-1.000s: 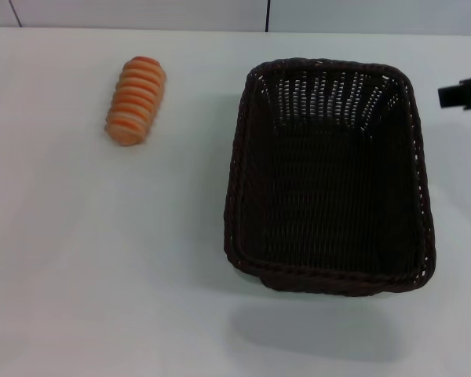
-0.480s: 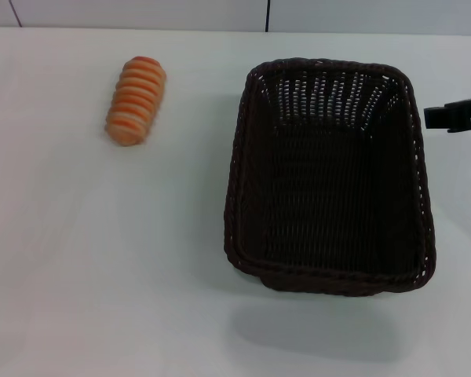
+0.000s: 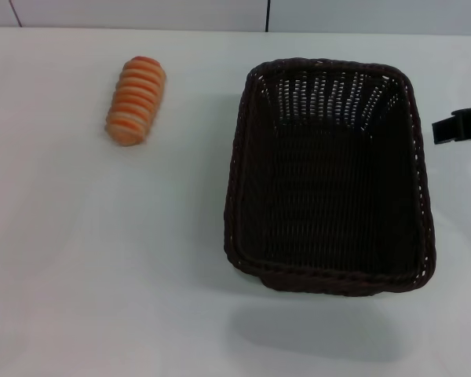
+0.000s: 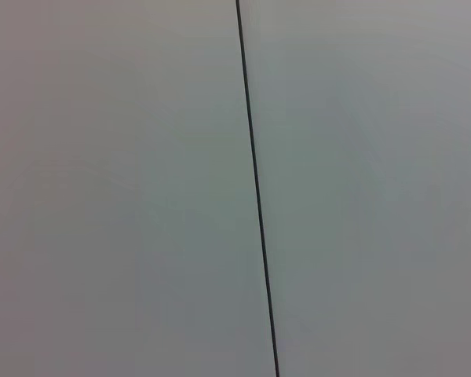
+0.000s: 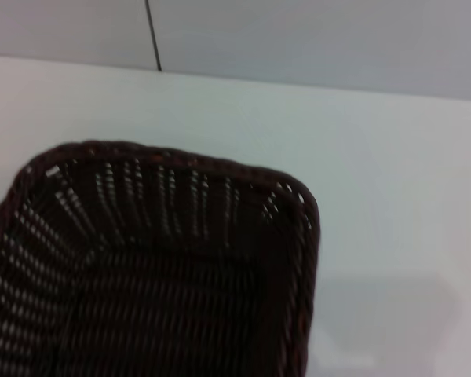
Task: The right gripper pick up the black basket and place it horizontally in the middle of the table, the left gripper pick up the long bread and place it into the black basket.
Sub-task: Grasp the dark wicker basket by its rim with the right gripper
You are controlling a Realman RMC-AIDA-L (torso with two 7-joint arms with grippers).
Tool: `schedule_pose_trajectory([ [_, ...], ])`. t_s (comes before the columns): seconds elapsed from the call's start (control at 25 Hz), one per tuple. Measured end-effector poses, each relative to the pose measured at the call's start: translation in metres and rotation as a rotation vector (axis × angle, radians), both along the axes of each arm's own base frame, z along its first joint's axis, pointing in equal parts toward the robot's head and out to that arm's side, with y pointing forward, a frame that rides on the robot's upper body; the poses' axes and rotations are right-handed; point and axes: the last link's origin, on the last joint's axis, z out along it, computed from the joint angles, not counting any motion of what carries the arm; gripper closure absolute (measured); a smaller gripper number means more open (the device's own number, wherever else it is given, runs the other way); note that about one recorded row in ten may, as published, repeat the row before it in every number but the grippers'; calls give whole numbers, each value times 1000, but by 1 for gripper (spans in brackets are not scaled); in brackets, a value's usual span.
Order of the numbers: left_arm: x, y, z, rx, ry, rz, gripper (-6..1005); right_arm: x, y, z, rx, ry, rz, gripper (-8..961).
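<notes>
On a white table (image 3: 102, 259), an orange long bread (image 3: 136, 100) with cream stripes lies at the far left, well apart from the right gripper (image 3: 460, 126) and with nothing touching it. Between the two sits the black basket (image 3: 330, 177), a large woven wicker basket standing upright and empty, its long side running away from the robot. The right gripper shows only as a black tip at the right edge, just beside the basket's far right rim and not touching it; whether its fingers are spread or closed cannot be told, and the left gripper is out of sight.

Empty black basket (image 3: 330, 177) right; long bread (image 3: 136, 100) far left.
</notes>
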Motion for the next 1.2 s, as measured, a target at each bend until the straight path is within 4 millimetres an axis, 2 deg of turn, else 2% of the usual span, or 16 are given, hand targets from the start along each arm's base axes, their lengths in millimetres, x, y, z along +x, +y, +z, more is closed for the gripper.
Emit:
schedule_pose_trajectory([
  [0.2, 2, -1, -1, -2, 17, -7, 199, -5, -1, 5, -17, -11, -53, 387],
  [0.4, 2, 1, -3, -7, 50, -7, 201, -10, 0, 0, -49, -8, -80, 392],
  [0.6, 2, 1, -4, -14, 58, -6, 202, 5, -1, -10, -74, -14, -138, 397],
  [1.2, 4, 4, -7, -17, 64, -14, 207, -2, 4, -24, -78, -16, -72, 411],
])
